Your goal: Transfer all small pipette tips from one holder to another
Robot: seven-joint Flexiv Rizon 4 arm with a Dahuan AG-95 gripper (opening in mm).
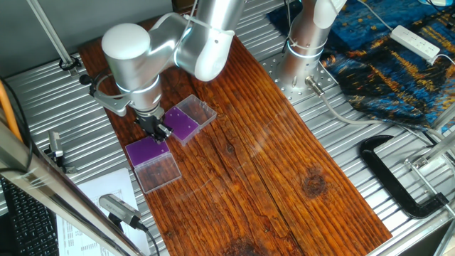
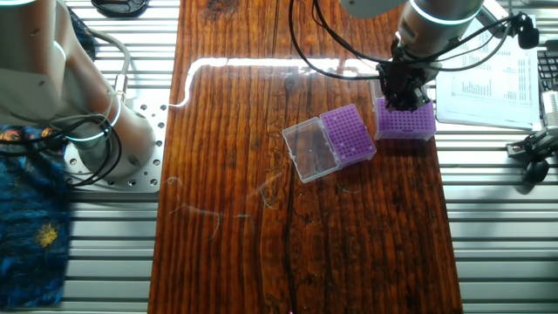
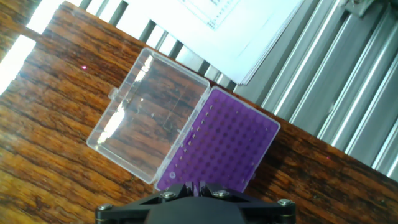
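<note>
Two purple-topped holders with clear hinged lids lie open on the wooden board. My gripper hangs just above the left holder, the one nearest the paper sheets. In the other fixed view the gripper covers part of that holder. The second holder lies beside it with its lid folded out. In the hand view the purple grid fills the centre. The jaws stand nearly together at the bottom edge, where the gripper pinches a small pipette tip, a pale sliver. I cannot make out other tips in the grids.
Printed paper sheets lie on the slatted metal table next to the near holder. The arm's base stands beside the board's long right edge. A black clamp sits at the right, and a patterned cloth lies behind it.
</note>
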